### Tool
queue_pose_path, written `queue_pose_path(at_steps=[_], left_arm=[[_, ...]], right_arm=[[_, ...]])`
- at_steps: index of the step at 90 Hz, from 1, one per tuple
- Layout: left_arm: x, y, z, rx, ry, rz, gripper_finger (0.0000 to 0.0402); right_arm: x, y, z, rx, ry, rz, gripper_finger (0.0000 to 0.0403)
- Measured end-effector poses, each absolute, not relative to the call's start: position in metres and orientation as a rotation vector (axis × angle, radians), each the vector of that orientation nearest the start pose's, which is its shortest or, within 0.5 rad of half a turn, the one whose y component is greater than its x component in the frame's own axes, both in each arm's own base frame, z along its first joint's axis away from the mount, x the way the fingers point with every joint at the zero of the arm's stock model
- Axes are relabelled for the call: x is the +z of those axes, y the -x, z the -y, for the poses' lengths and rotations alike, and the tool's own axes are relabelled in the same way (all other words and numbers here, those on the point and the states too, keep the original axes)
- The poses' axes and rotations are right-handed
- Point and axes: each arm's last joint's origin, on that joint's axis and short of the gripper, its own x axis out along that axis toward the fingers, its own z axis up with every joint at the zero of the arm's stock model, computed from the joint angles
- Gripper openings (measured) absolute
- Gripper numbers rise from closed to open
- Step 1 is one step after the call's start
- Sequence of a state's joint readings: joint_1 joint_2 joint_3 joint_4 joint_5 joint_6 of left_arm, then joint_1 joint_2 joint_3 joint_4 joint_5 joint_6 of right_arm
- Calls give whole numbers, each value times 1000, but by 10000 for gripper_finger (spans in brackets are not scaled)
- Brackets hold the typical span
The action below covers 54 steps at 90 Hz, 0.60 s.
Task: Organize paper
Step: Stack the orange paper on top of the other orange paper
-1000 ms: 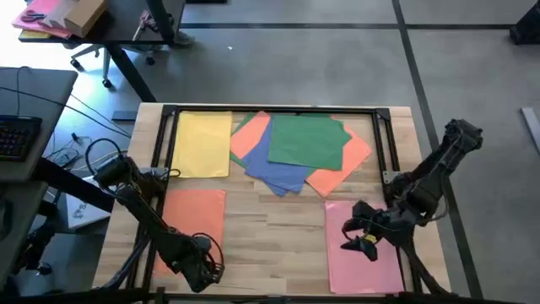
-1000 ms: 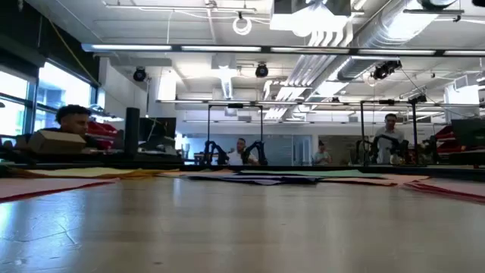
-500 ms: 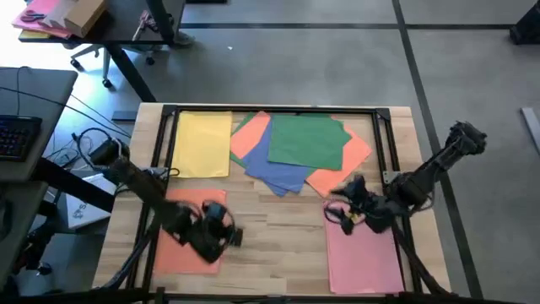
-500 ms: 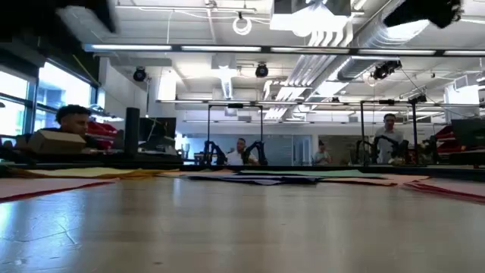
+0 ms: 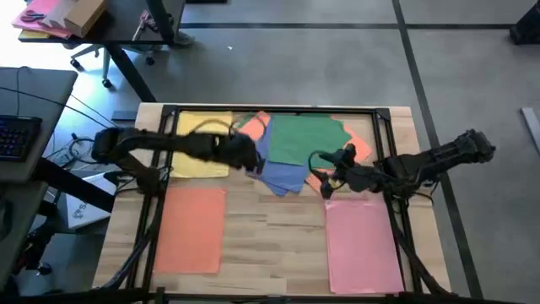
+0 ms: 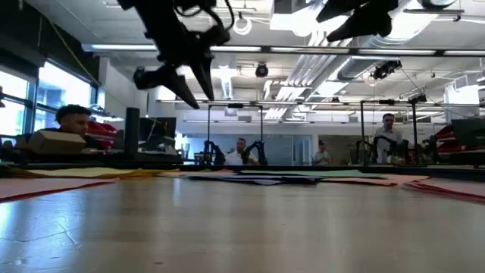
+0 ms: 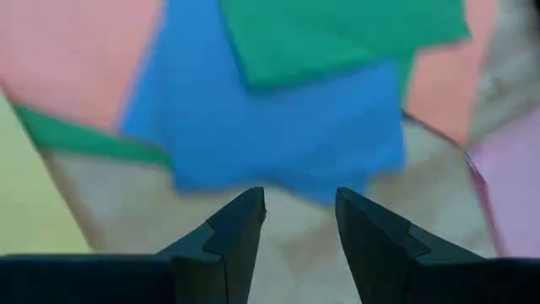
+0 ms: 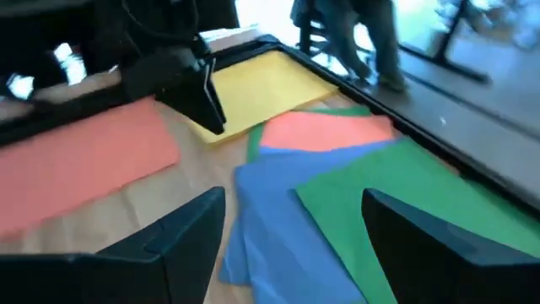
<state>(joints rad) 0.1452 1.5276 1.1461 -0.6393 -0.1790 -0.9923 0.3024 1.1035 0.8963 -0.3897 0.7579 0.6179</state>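
Observation:
A loose pile of paper lies at the far middle of the table: a green sheet [image 5: 305,139] on top, blue sheets [image 5: 283,175] under it, and orange sheets [image 5: 339,175] sticking out at both sides. A yellow sheet [image 5: 202,143] lies flat at the far left, an orange sheet [image 5: 190,230] at the near left and a pink sheet [image 5: 364,249] at the near right. My left gripper [image 7: 299,215] hangs open over the blue sheets' near left corner [image 7: 278,127]. My right gripper [image 8: 294,203] hangs open, wide, over the pile's right side.
A black frame [image 5: 278,110] runs along the table's far edge and down both sides. Bare wood [image 5: 274,228] shows between the orange and pink sheets. In the low view both grippers hang well above the table, the left one [image 6: 178,85] with its fingers pointing down.
Both grippers have left the near edge and moved toward the far edge, to the pile in the middle. The left one came from over the near-left orange sheet, going right as well. The right one came from over the pink sheet, going left. The sheets have not moved.

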Motion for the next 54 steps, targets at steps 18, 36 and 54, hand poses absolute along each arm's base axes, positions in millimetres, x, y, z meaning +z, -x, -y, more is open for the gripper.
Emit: queue_pose_path(at_steps=[18,36,54], left_arm=[[242,-296,-115,724,818,-826,168],[213,-290,-159,744,777,-923,207],[182,-294,-180,719,702,-1003,213]], right_arm=[[301,-219,-39,-773,-455,-203,264],[303,-219,-31,-823,-574,-134,264],[303,-221,-31,-780,-699,-133,264]])
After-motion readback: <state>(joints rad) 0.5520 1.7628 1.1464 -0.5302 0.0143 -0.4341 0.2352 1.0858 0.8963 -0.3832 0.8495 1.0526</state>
